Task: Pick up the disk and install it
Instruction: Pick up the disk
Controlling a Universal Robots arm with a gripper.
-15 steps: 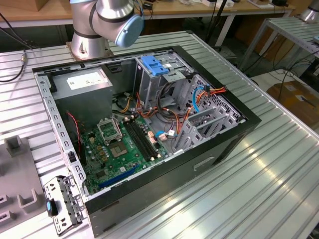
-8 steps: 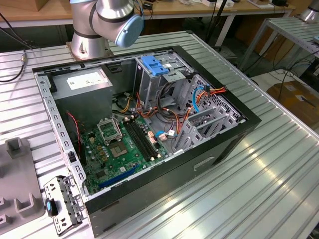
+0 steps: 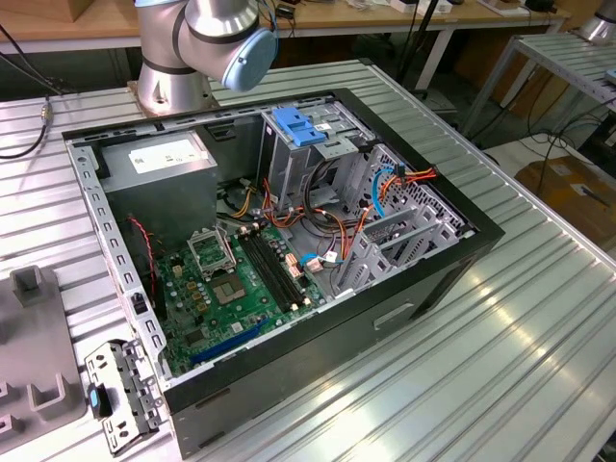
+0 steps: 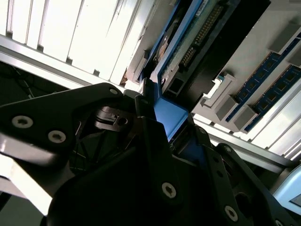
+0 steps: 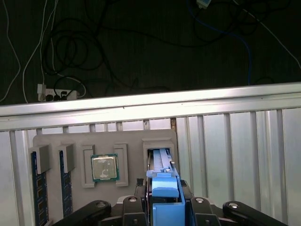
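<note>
The disk [image 5: 164, 195] stands on edge in a slot of the gray parts tray [image 5: 131, 141], its long axis running from the jaws down into the slot. The gripper [image 5: 165, 186] pinches its blue rail end from both sides. A CPU [image 5: 104, 168] lies just beside that slot, with memory modules [image 5: 38, 188] farther along the tray. The second wrist view adds the disk's connector pins [image 4: 200, 40]; the exterior view shows the open computer case [image 3: 423, 289].
</note>
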